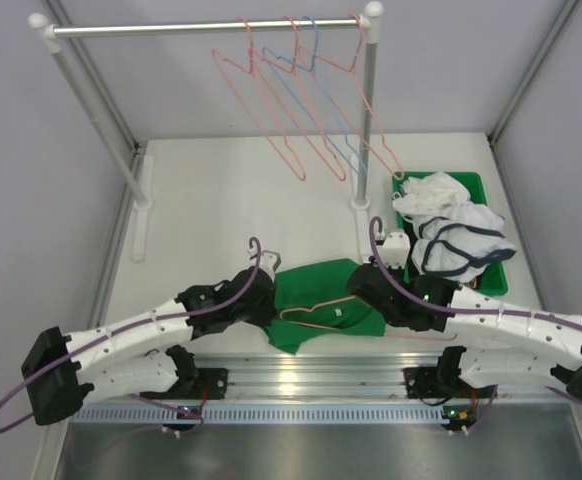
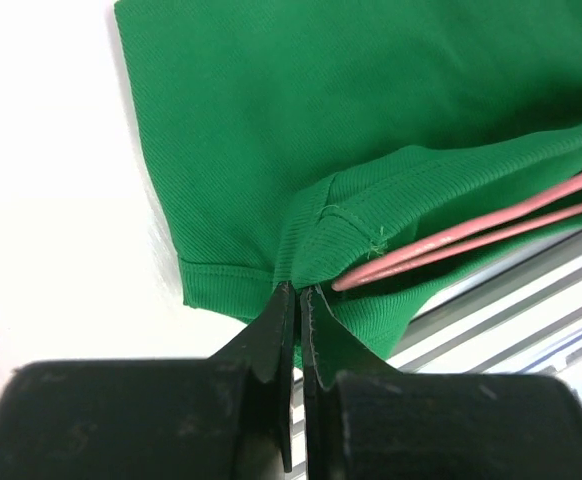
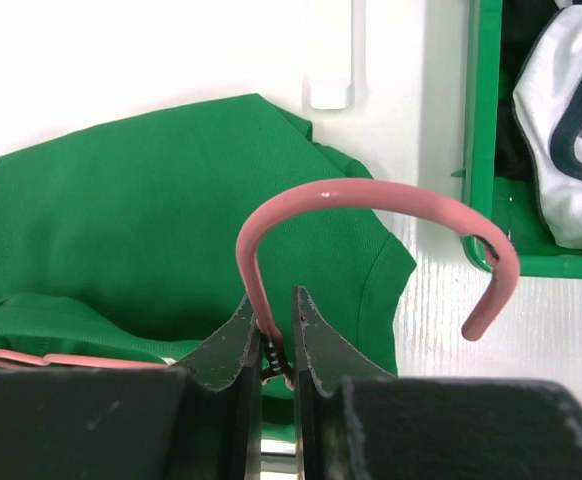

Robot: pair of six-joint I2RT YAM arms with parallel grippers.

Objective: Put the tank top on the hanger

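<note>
The left gripper (image 1: pixel 264 297) is seen closed, its black fingers (image 2: pixel 276 320) pinched together on a stitched, folded edge of the tank top (image 1: pixel 316 298) at the garment's left side. The tank top lies on the white table (image 1: pixel 211 200) near its front edge, between the two grippers, with its long axis running left to right. Its cloth is bright green and finely ribbed, with a double-stitched hem, and it is rumpled toward the right.

The hanger (image 1: pixel 309 313), a thin salmon-pink wire, is laid along the same left-to-right axis, with part of its wire tucked under a fold of the cloth (image 2: pixel 411 175) and its hook (image 3: pixel 371 190) pointing right. The hook is a smooth rounded arch whose free end curves down. The right gripper (image 3: pixel 276 305) is clamped on the twisted neck just below the hook.

Further right, a green plastic bin (image 1: pixel 487 184) is filled with white garments with dark trim (image 1: pixel 461 235). At the back, more salmon hangers (image 1: pixel 266 110) and a light-blue hanger (image 1: pixel 321 105) hang from a white rail (image 1: pixel 171 29).
</note>
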